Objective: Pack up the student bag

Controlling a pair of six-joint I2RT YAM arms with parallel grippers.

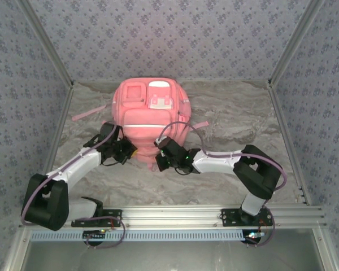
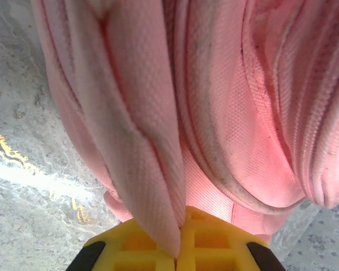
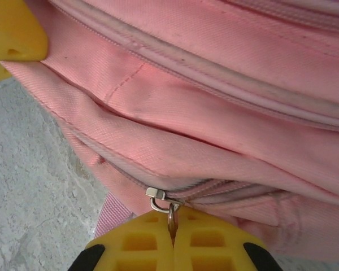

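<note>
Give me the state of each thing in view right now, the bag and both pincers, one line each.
student bag: lying on the table, front pockets facing up.
fabric fold: a flap of the bag, pinched at its tip.
zipper pull: metal tab, clamped, hanging from its slider.
left pincer: shut on the fabric fold.
right pincer: shut on the zipper pull.

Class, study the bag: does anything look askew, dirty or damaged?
Nothing damaged. The bag lies flat, one strap straying out to the left. Grey smudges line its seams in the left wrist view. The left gripper pinches a fabric fold; the right gripper holds the zip pull.
</note>
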